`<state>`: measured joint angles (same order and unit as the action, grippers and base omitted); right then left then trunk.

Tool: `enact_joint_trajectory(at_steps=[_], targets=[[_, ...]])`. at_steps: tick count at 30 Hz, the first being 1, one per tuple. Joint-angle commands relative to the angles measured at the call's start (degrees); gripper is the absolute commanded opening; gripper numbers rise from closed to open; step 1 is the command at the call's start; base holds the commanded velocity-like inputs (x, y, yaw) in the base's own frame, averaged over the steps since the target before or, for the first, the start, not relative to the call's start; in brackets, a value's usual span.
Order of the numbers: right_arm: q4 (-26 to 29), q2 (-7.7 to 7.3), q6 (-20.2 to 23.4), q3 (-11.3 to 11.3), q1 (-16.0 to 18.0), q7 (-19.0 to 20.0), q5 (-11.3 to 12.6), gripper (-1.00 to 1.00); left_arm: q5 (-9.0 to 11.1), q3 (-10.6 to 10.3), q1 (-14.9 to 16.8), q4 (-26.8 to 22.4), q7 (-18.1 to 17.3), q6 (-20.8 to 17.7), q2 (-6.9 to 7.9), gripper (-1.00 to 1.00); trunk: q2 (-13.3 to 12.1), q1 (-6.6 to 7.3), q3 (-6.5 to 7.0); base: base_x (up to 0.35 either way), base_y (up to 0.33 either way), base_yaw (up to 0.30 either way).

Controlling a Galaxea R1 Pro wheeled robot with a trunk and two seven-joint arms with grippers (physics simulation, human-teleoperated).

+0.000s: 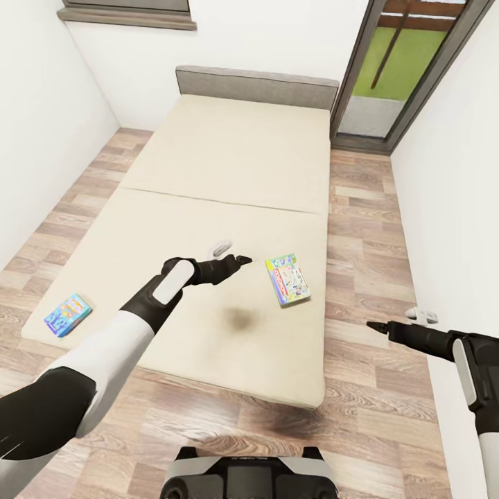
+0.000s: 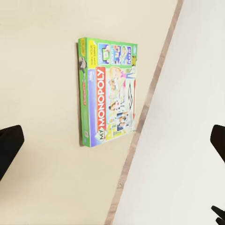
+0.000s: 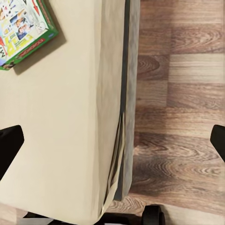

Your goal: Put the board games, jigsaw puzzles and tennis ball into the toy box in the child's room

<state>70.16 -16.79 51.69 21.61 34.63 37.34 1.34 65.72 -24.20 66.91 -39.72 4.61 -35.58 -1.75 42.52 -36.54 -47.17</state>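
while hovering wide open, left pincer [image 1: 244, 260] beside monopoly box [image 1: 287, 278]

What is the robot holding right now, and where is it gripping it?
Nothing. The left gripper hangs open over the bed beside the Monopoly box; the right gripper is open too.

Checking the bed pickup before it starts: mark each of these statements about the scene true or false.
1. The Monopoly box lies flat on the bed. True.
2. The left gripper is shut on the Monopoly box. False: it is open and apart from the box.
3. A smaller blue box lies near the bed's left edge. True.
4. The right gripper hangs over the middle of the mattress. False: it is over the wood floor beside the bed.
5. Both boxes are stacked together. False: they lie far apart.
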Motion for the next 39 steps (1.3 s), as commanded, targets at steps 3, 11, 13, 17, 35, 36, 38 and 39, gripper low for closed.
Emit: enact_joint_trajectory(at_steps=[3, 11, 13, 17, 35, 36, 38, 39], targets=[[0.0, -0.09, 0.4, 0.1, 0.1, 0.1, 0.2, 1.0, 0.6, -0.2, 0.2, 0.7, 0.0, 0.3, 0.1, 1.0, 0.0, -0.01, -0.32, 0.0, 0.0, 0.0], [-0.2, -0.32, 0.5, 0.2, 0.3, 0.1, 0.2, 1.0, -0.2, -0.3, 0.8, 3.5, -1.1, 1.6, 0.08, 1.0, 0.0, -0.01, -1.06, 0.0, 0.0, 0.0], [-0.2, -0.4, 0.5, 0.2, 0.4, 0.1, 0.2, 1.0, -1.0, -0.3, 1.2, 4.1, -1.4, 1.9, 0.0, 1.0, 0.0, -0.01, -1.25, 0.0, 0.0, 0.0], [-0.2, -0.44, 0.5, 0.2, 0.4, 0.1, 0.2, 1.0, -1.7, -0.2, 1.6, 4.8, -1.6, 2.2, -0.07, 1.0, 0.0, -0.01, -1.62, 0.0, 0.0, 0.0], [-0.2, -0.47, 0.5, 0.2, 1.6, -0.1, 0.0, 1.0, -3.0, -0.6, 7.0, 12.3, -2.2, 4.8, -2.11, 1.0, 0.0, -0.01, -3.31, 0.0, 0.0, 0.0], [-0.2, -0.47, 0.5, 0.2, 1.6, -0.1, 0.0, 1.0, -3.0, -0.6, 7.0, 12.3, -2.2, 4.8, -2.11, 1.0, 0.0, -0.01, -3.4, 0.0, 0.0, 0.0], [-0.2, -0.46, 0.5, 0.2, 1.6, -0.1, 0.0, 1.0, -3.0, -0.7, 7.3, 12.6, -2.2, 5.2, -2.29, 1.0, 0.0, -0.01, -3.59, 0.0, 0.0, 0.0], [-0.2, -0.44, 0.5, 0.2, 1.7, -0.1, 0.0, 1.0, -3.1, -0.7, 7.4, 12.9, -2.2, 5.5, -2.41, 1.0, 0.0, -0.01, -3.68, 0.0, 0.0, 0.0]])
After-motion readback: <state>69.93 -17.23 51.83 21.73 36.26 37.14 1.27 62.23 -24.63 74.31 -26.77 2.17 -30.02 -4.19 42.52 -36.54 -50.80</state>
